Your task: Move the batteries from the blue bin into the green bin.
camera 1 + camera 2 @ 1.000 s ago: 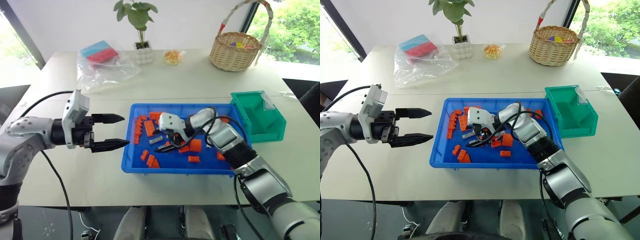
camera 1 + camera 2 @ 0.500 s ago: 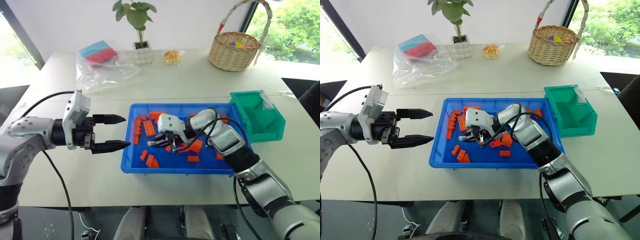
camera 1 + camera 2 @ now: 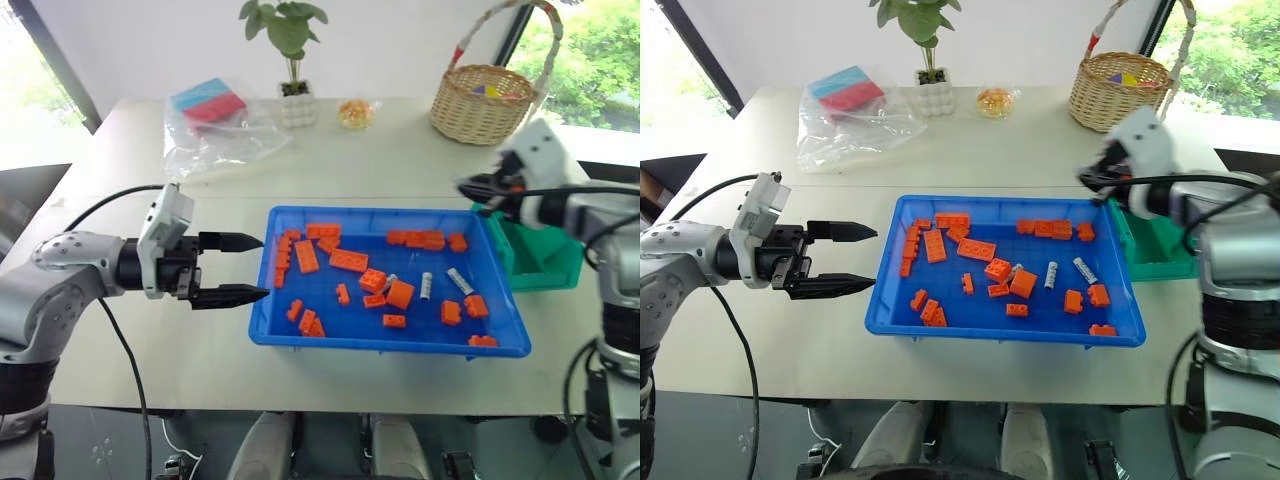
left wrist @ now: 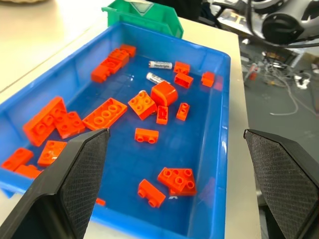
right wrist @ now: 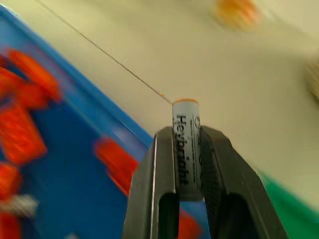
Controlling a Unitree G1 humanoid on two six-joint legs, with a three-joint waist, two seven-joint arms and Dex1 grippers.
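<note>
The battery (image 5: 185, 144) clamped upright between the right gripper (image 5: 187, 149)'s fingers should be carried on over the green bin (image 3: 545, 262) and lowered inside its walls before release, so it cannot bounce out or drop into the blue bin (image 3: 300, 340). The left gripper (image 3: 240, 268), its fingers apart and empty, is held beside that bin's left rim, where other batteries (image 3: 427, 285) lie among orange bricks (image 3: 349, 260). Further off, the green bin is seen just below the right gripper.
</note>
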